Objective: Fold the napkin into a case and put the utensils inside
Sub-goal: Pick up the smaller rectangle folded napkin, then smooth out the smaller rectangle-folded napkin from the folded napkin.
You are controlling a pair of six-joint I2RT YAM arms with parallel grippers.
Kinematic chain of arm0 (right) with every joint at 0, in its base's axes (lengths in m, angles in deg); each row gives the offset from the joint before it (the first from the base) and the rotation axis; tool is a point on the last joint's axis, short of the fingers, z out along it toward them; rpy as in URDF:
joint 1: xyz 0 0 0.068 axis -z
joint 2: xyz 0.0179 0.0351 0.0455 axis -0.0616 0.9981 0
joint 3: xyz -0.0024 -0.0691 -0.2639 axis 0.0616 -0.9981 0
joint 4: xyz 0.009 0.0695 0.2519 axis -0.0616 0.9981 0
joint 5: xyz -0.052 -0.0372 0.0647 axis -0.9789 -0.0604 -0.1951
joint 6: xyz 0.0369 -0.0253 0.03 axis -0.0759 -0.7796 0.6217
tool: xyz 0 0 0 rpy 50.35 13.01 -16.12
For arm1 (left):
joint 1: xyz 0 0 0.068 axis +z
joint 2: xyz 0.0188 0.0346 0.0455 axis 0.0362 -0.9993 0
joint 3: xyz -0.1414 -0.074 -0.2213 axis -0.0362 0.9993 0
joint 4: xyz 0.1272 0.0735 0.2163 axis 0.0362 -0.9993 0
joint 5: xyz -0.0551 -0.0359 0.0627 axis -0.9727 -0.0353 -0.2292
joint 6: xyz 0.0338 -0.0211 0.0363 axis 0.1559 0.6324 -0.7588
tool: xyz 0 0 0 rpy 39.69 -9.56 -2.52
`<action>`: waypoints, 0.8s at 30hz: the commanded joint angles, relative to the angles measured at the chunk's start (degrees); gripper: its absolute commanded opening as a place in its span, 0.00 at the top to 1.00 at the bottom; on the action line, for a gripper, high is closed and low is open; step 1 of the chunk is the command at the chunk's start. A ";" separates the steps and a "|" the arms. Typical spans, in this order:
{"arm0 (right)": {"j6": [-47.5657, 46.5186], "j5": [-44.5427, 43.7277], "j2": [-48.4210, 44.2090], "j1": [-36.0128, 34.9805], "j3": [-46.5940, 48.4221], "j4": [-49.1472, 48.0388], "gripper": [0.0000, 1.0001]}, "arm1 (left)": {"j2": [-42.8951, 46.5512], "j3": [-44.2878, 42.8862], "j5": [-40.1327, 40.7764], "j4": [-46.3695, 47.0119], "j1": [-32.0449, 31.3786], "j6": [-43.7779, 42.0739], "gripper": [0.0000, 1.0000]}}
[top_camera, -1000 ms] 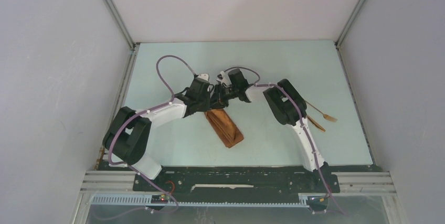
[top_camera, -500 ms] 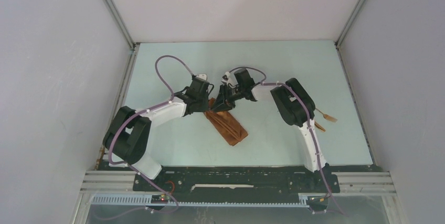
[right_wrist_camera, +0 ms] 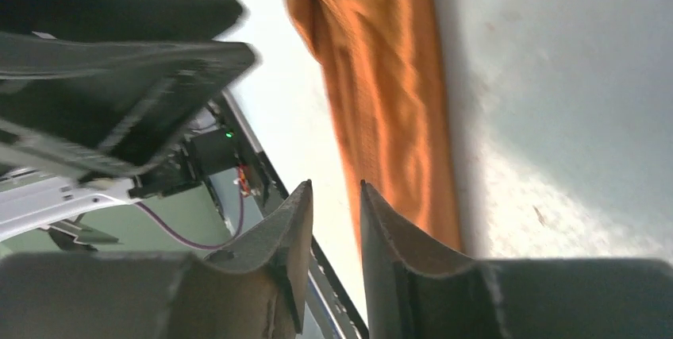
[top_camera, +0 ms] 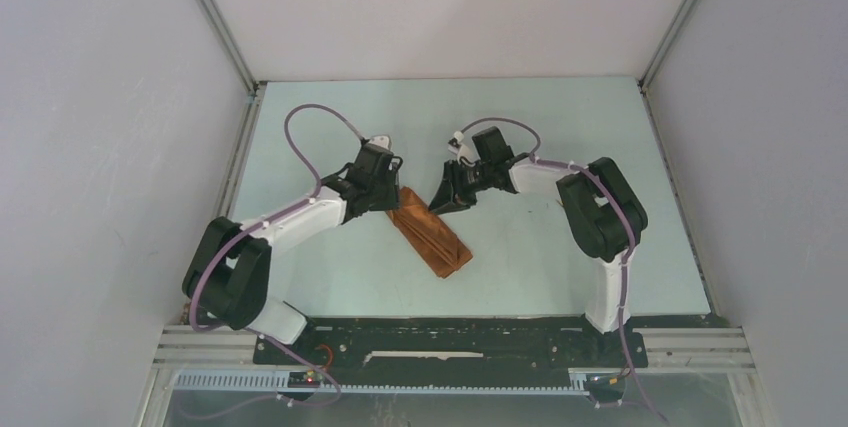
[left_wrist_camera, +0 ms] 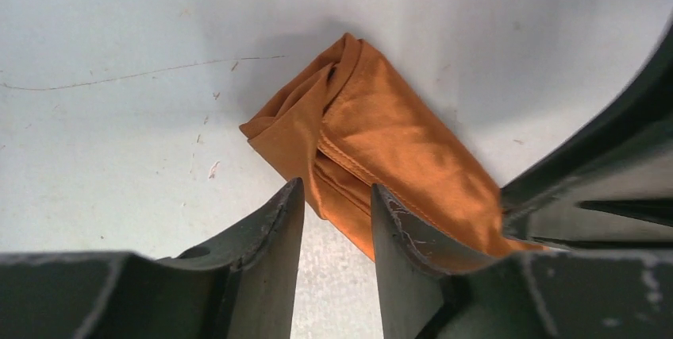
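The napkin [top_camera: 432, 239] lies on the table as a narrow rust-orange case, running from far left to near right. My left gripper [top_camera: 393, 195] hovers at its far end, open, with only table and cloth edge showing in the gap [left_wrist_camera: 335, 192]. The cloth [left_wrist_camera: 389, 140] shows stacked folds with a stitched hem. Just right of that end, my right gripper [top_camera: 446, 199] stands apart from the cloth, open a little [right_wrist_camera: 334, 188] and holding nothing. The cloth [right_wrist_camera: 389, 93] stretches away past its fingers. The utensils are hidden behind the right arm's elbow [top_camera: 600, 212].
The pale green table [top_camera: 330, 137] is boxed in by white walls at the back and sides. A black base rail [top_camera: 440, 342] runs along the near edge. My left gripper's body [right_wrist_camera: 119, 61] fills the upper left of the right wrist view.
Both grippers were bunched over the cloth's far end; the left opened and let go, and the right opened wider. The right arm swung right, its elbow now covering the utensils.
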 commanded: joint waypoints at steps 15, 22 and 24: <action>8.22 -8.80 2.44 -8.77 -9.44 -16.56 0.78 | -9.04 -7.16 0.05 -1.48 1.27 3.18 0.66; 7.25 -9.35 -1.95 -9.03 -10.11 -12.89 0.77 | -9.91 -7.91 1.12 -0.99 0.79 1.15 0.64; 6.15 -9.45 -5.98 -9.22 -10.09 -9.63 0.75 | -8.27 -7.77 0.44 -1.08 0.64 0.24 0.59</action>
